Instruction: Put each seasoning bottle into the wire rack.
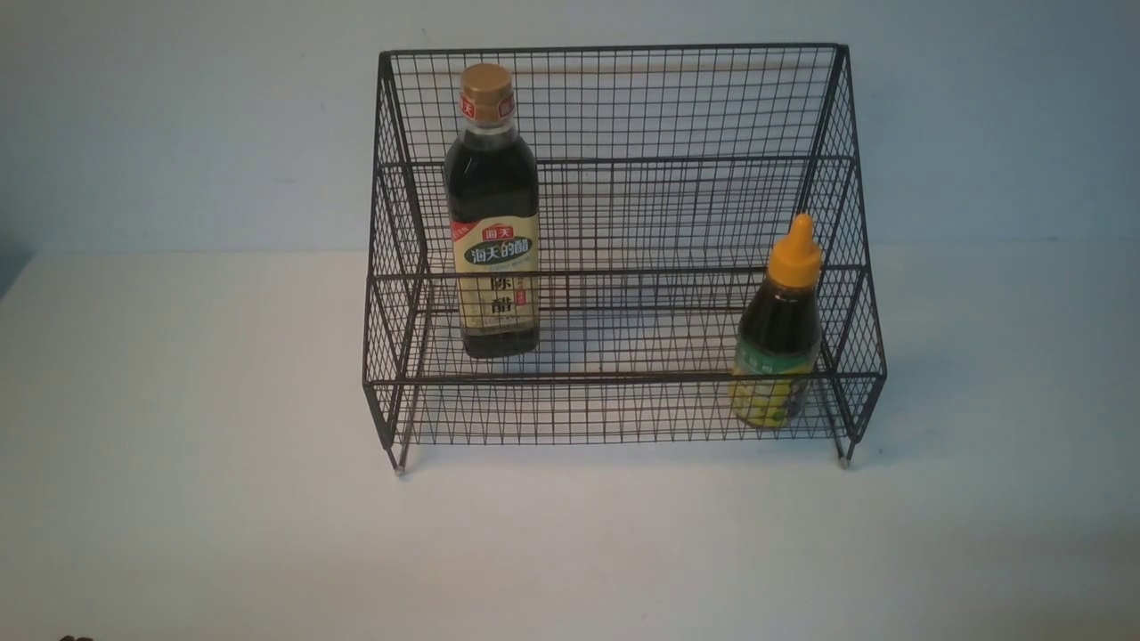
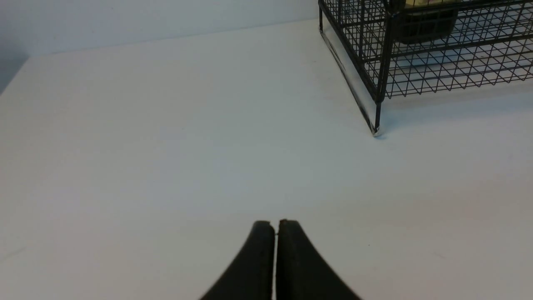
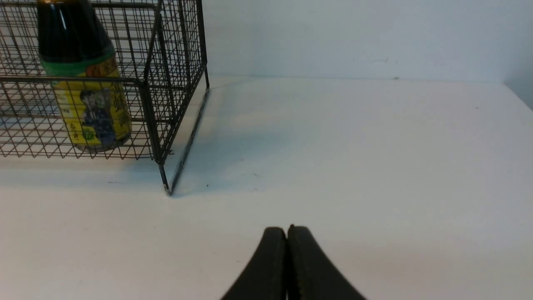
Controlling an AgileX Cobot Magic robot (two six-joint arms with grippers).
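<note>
The black wire rack [image 1: 623, 392] stands in the middle of the white table. A tall seasoning bottle [image 1: 492, 214] with a gold cap and beige label stands upright on its raised step, left side. A short seasoning bottle [image 1: 777, 329] with an orange nozzle cap stands upright in the front right corner, also seen as the yellow-labelled bottle [image 3: 83, 83]. My left gripper [image 2: 276, 223] is shut and empty over bare table, short of the rack's left foot [image 2: 376, 132]. My right gripper [image 3: 286, 228] is shut and empty, short of the rack's right foot [image 3: 168, 191]. Only the tip of my left gripper shows in the front view.
A pale wall [image 1: 178, 116] rises behind the white table [image 1: 570, 552]. The rack's corner post [image 3: 152, 121] and its low side rail [image 3: 191, 133] stand between my right gripper and the short bottle.
</note>
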